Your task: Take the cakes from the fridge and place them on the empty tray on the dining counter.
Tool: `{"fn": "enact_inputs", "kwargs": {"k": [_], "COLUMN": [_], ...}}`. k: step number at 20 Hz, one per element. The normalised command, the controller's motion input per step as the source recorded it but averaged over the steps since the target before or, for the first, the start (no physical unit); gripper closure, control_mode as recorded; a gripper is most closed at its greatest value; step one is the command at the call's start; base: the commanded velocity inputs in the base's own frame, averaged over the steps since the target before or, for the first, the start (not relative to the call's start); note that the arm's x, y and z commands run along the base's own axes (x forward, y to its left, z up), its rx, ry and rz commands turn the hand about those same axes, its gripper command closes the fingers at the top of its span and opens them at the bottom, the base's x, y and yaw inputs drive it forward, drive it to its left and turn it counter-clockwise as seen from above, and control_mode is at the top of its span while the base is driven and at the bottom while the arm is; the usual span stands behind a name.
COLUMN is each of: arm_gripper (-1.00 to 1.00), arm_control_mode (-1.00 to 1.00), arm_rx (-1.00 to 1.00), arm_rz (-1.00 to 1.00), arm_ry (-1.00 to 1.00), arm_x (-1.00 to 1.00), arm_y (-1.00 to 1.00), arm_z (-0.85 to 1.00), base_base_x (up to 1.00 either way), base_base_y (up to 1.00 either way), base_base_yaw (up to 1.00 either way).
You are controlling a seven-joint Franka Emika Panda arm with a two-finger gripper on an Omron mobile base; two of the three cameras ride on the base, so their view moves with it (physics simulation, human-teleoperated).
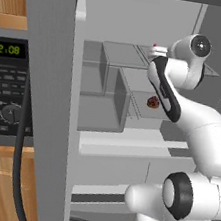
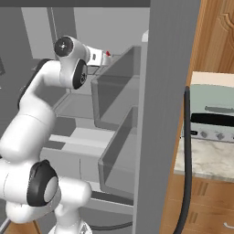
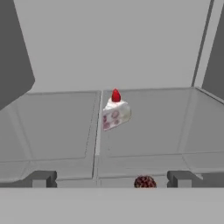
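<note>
Microwave (image 1: 4,90) with its green clock sits at the far left of the left base view, outside the fridge (image 1: 47,72), whose grey door edge stands beside it. Right of that, on a lower shelf, lies the dark round cake (image 1: 153,102), partly behind the arm. Higher up, the white slice with the cherry (image 1: 155,50) rests on the upper shelf, close in front of the hand.

From the hand camera, the white slice lies mid-shelf, just right of the seam between two shelf panels, with the gripper (image 3: 111,179) low in front of it, well short of it. Its jaws stand wide apart and hold nothing.

My reading: this is the reach for the first cake, with neither cake taken yet. The next move calls for going forward until the fingers straddle the slice, then closing gently, as it looks soft and small.
</note>
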Motion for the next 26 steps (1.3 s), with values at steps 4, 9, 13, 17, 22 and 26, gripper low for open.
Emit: {"fn": "enact_inputs", "kwargs": {"k": [4,9,13,17,22,26], "arm_gripper": [-1.00,-1.00,-1.00,-1.00,-1.00,-1.00], "arm_control_mode": [-1.00,-1.00,-1.00,-1.00,-1.00,-1.00], "arm_rx": [0.00,0.00,0.00,0.00,0.00,0.00], "arm_rz": [-0.03,0.00,0.00,0.00,0.00,0.00], "arm_ry": [0.11,0.07,0.00,0.00,0.00,0.00], "arm_x": [0.56,0.60,0.61,0.56,0.52,0.44], "arm_y": [0.00,0.00,0.00,-0.05,-0.10,-0.14], "arm_z": [0.00,0.00,-0.06,-0.12,-0.17,-0.14], "base_base_x": [0.00,0.00,0.00,0.00,0.00,0.00], "base_base_y": [0.00,0.00,0.00,0.00,0.00,0.00], "base_base_yaw": [0.00,0.00,0.00,0.00,0.00,0.00]}}
